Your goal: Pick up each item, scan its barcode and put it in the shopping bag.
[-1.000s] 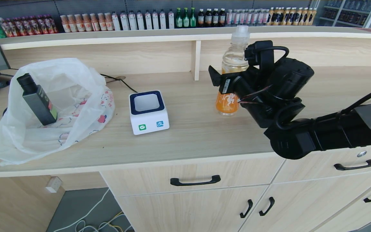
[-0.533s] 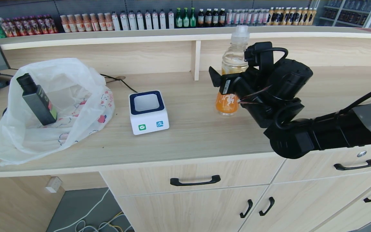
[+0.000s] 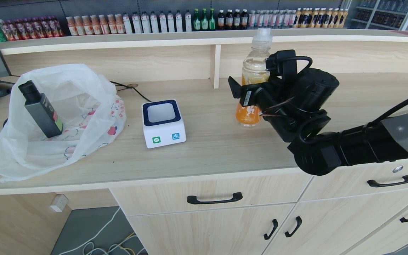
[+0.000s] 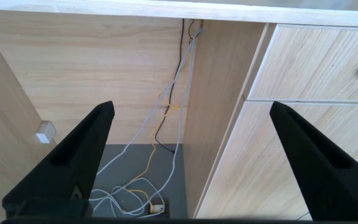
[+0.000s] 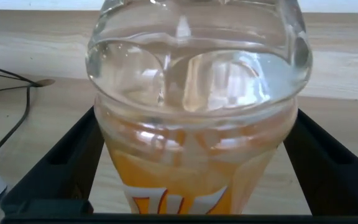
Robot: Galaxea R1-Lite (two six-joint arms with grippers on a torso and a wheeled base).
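Head view: the right claw is open around the bottle (orange drink, pale cap) at its middle. The bottle is upright at the tabletop, well right of the scanner and the bag. The left claw hangs wide open and empty beside the cupboard.

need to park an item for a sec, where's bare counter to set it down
Widest bare patch: light wooden counter between the white cube scanner and the clear plastic bottle of orange drink between the right hand's open fingers. Also a strip along the front edge. Crowded: the left end, under the white plastic shopping bag, black cable behind.
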